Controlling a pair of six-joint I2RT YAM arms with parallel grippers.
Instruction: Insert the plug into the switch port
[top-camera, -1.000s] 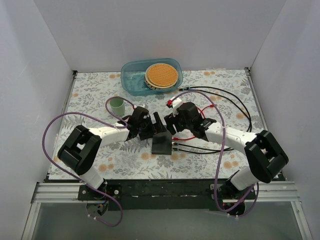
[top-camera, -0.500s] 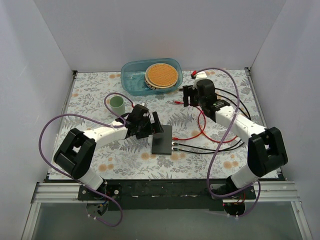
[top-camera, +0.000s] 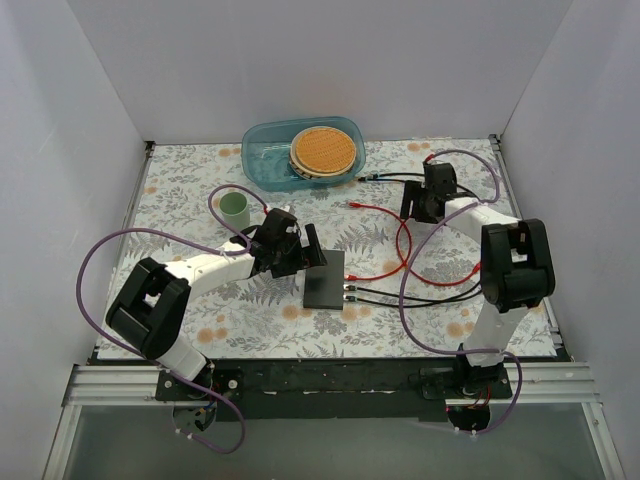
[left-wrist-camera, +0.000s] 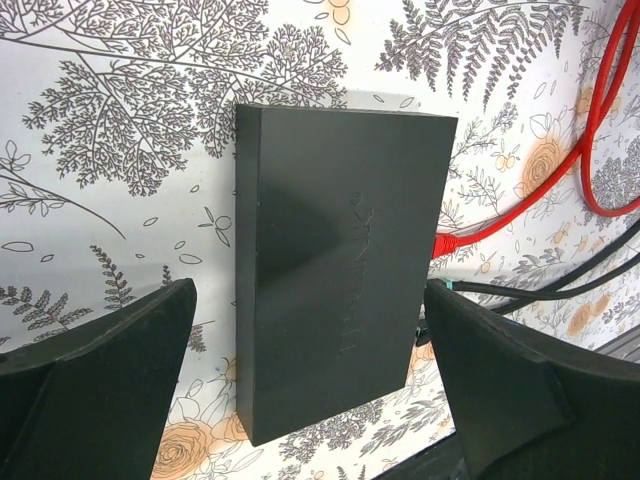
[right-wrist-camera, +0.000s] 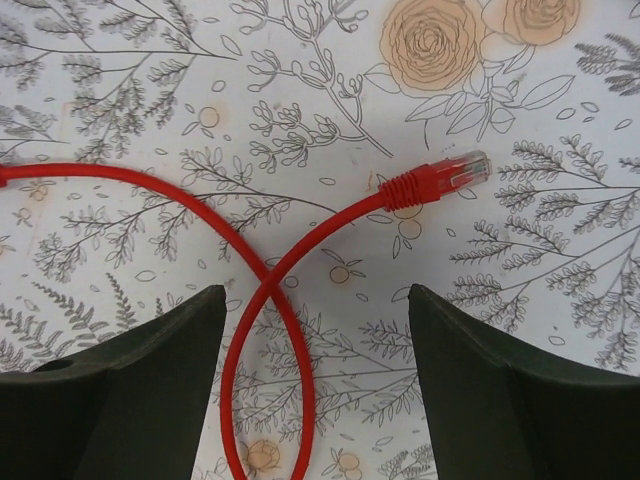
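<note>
The black switch (top-camera: 324, 279) lies flat on the floral mat, and it fills the left wrist view (left-wrist-camera: 335, 270). My left gripper (top-camera: 306, 256) is open and hovers over its left part (left-wrist-camera: 310, 400), one finger on each side, not touching. A red cable (top-camera: 400, 245) loops across the mat. Its free red plug (top-camera: 355, 204) lies on the mat, and it also shows in the right wrist view (right-wrist-camera: 445, 178). The other end sits at the switch's port side (left-wrist-camera: 450, 243). My right gripper (top-camera: 412, 206) is open and empty above the cable's crossing (right-wrist-camera: 265, 285), short of the plug.
A blue tub (top-camera: 262, 160) holding a round orange disc (top-camera: 323, 150) stands at the back. A green cup (top-camera: 234, 208) stands behind the left arm. Black cables (top-camera: 455, 190) run from the switch's port side round to the back right. White walls enclose the mat.
My right arm has swung from beside the switch to the back right and come down over the red cable. The switch still lies flat with my left gripper open over it.
</note>
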